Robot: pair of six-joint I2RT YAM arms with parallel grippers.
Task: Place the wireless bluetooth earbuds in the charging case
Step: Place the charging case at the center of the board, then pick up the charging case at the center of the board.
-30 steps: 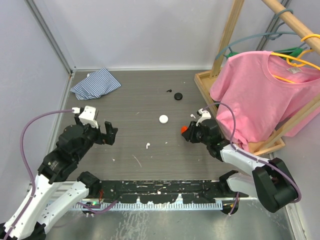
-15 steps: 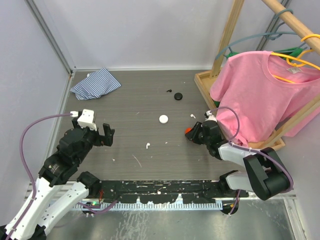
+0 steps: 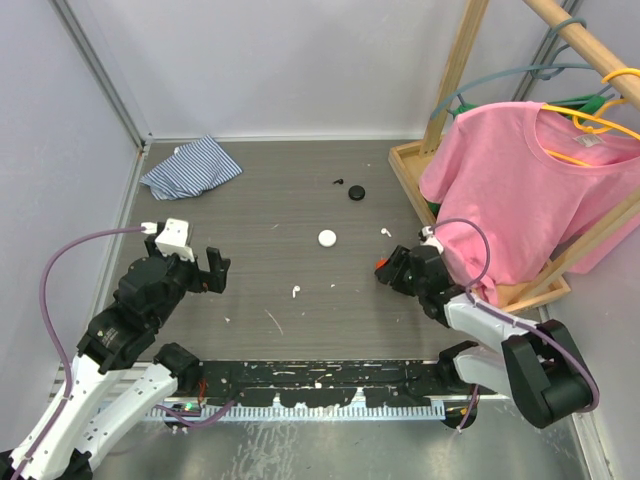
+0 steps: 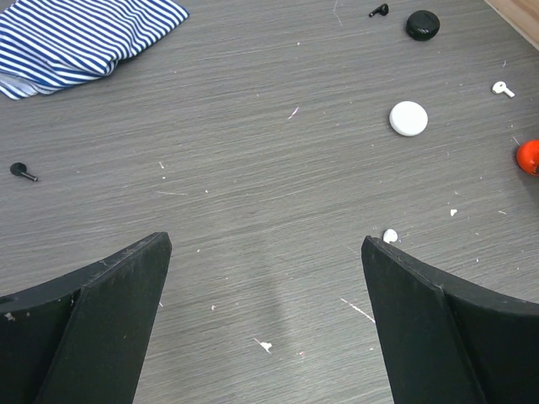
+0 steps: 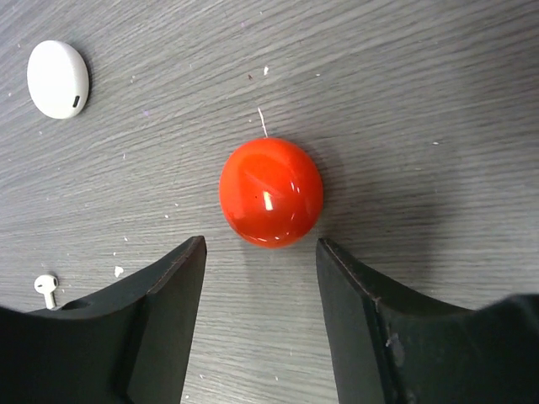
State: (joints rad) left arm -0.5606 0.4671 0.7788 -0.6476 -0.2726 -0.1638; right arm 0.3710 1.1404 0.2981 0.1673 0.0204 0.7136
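Note:
A round red case (image 5: 271, 192) lies shut on the table just ahead of my open right gripper (image 5: 261, 244), outside the fingertips; it also shows in the top view (image 3: 381, 266) and the left wrist view (image 4: 529, 156). A white case (image 3: 327, 238) lies mid-table and a black case (image 3: 357, 193) farther back. One white earbud (image 3: 295, 292) lies front of centre, another (image 3: 386, 232) lies near the right gripper (image 3: 388, 272). A black earbud (image 3: 339, 182) lies beside the black case, another (image 4: 23, 171) lies at the left. My left gripper (image 4: 265, 244) is open and empty.
A blue striped cloth (image 3: 190, 166) lies at the back left. A wooden rack (image 3: 405, 175) with a pink shirt (image 3: 520, 190) on hangers stands along the right side, close behind the right arm. White flecks dot the table.
My right gripper has drawn back a little to the right and nearer, and the red case shows slightly farther right. My left gripper shifted slightly left, then held still.

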